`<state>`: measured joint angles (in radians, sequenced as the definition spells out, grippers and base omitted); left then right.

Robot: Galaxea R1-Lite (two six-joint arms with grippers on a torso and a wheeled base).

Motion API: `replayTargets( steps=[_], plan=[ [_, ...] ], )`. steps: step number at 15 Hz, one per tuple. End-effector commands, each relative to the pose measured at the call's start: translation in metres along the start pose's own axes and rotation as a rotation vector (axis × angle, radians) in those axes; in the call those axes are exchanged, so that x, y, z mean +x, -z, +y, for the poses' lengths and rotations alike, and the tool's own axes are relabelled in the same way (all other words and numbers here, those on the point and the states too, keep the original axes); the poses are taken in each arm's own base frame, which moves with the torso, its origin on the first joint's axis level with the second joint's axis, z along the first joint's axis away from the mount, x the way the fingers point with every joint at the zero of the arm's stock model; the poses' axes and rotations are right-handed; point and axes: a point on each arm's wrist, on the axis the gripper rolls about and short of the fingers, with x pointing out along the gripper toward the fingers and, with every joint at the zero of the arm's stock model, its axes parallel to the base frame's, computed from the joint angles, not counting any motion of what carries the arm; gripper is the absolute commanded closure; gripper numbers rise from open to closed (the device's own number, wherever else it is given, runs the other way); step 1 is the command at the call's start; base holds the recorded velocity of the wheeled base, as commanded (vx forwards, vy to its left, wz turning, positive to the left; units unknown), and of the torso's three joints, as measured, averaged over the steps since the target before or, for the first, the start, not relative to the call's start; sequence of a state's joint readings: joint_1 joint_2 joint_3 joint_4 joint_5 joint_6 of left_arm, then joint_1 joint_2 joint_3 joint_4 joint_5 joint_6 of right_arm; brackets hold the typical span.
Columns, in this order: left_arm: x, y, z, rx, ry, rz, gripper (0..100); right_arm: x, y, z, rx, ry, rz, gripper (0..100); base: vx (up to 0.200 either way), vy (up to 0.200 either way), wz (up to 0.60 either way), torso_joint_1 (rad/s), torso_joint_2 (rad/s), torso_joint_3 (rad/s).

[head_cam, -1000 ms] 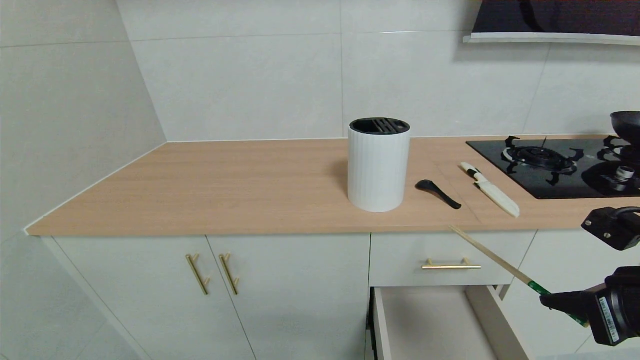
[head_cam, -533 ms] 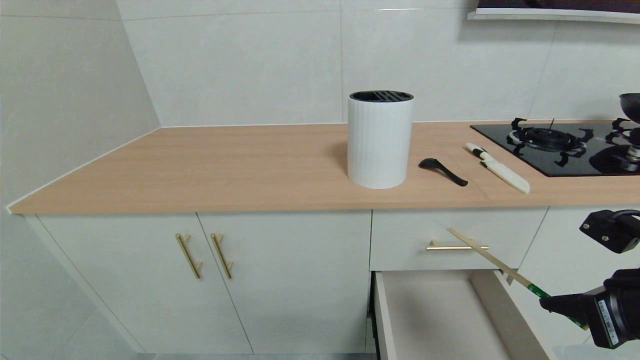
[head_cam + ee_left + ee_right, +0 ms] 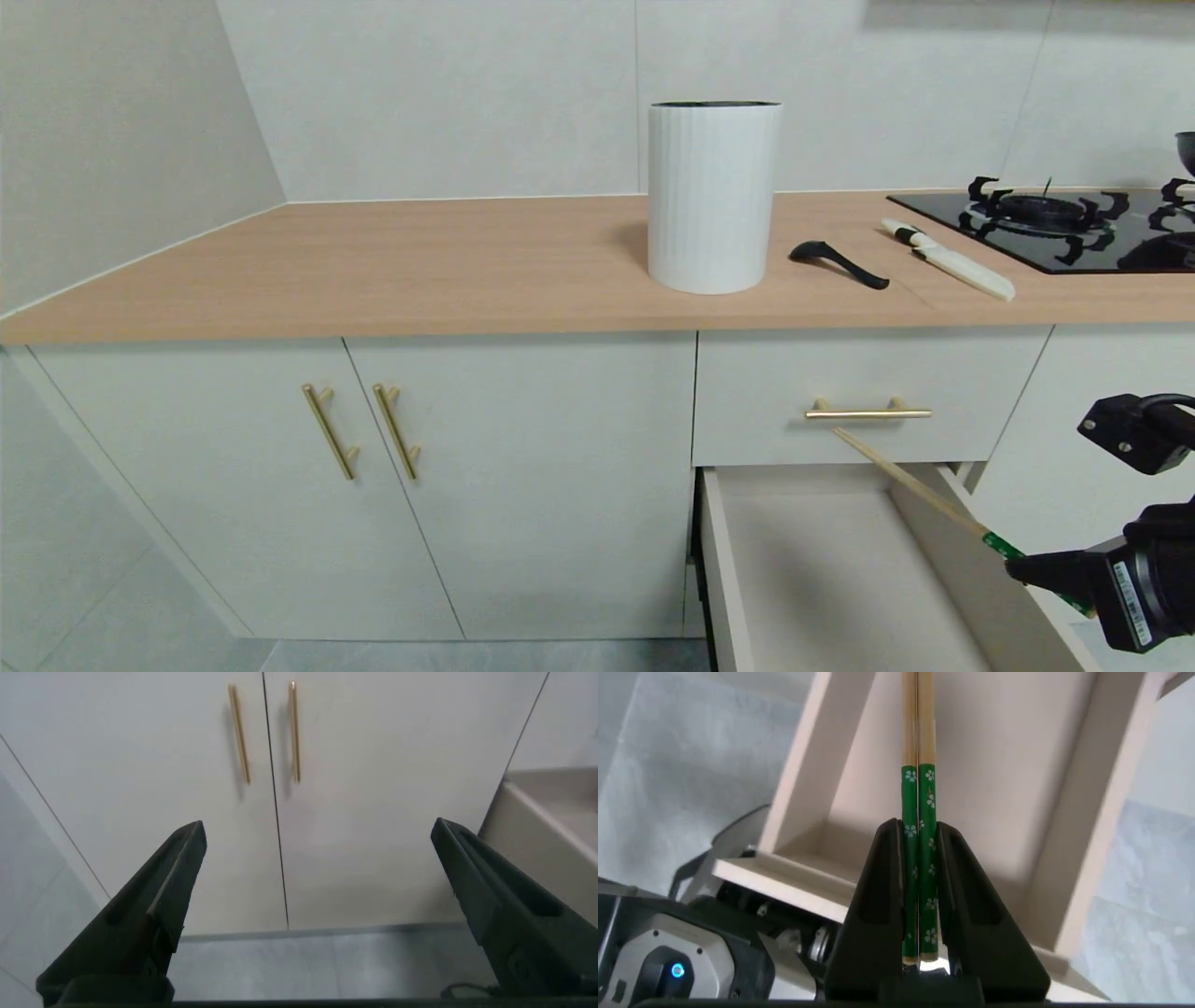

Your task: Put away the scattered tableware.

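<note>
Chopsticks [image 3: 920, 489], pinched at their green ends by the right gripper [image 3: 1046, 569], now slant over the open drawer [image 3: 822, 579] as the head camera sinks, so release looks near; spoon [image 3: 836, 261] and knife [image 3: 948, 271] wait on the counter [image 3: 420, 271]. Right wrist view resolves two sticks side by side; left gripper [image 3: 316, 835] gapes wide by the cabinet doors [image 3: 374, 812]

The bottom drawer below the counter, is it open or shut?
Open. The bottom drawer is pulled out below the shut top drawer, its bare inside showing. Chopsticks hang over it.
</note>
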<state>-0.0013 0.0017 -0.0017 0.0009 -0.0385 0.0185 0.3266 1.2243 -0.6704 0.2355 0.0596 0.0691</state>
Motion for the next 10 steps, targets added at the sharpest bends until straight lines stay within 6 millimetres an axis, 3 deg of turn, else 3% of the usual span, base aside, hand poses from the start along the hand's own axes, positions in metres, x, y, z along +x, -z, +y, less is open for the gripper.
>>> replayTargets(
  steps=[1,5,10],
  plan=[
    [0.0000,0.0001,0.0000,0.000,0.000,0.001,0,0.0020,0.0002,-0.0001,0.000,0.000,0.008,100,0.000,0.000,0.00,-0.144,0.45,0.305],
    [0.0000,0.0001,0.0000,0.000,-0.001,0.001,0,0.0024,0.0003,-0.0001,0.000,-0.001,0.011,100,0.000,0.000,0.00,-0.108,0.40,0.273],
    [0.0000,0.0001,0.0000,0.000,0.000,0.001,0,0.0066,0.0010,0.0015,-0.006,-0.014,0.028,100,0.000,0.000,0.00,-0.011,0.04,0.031]
  ],
)
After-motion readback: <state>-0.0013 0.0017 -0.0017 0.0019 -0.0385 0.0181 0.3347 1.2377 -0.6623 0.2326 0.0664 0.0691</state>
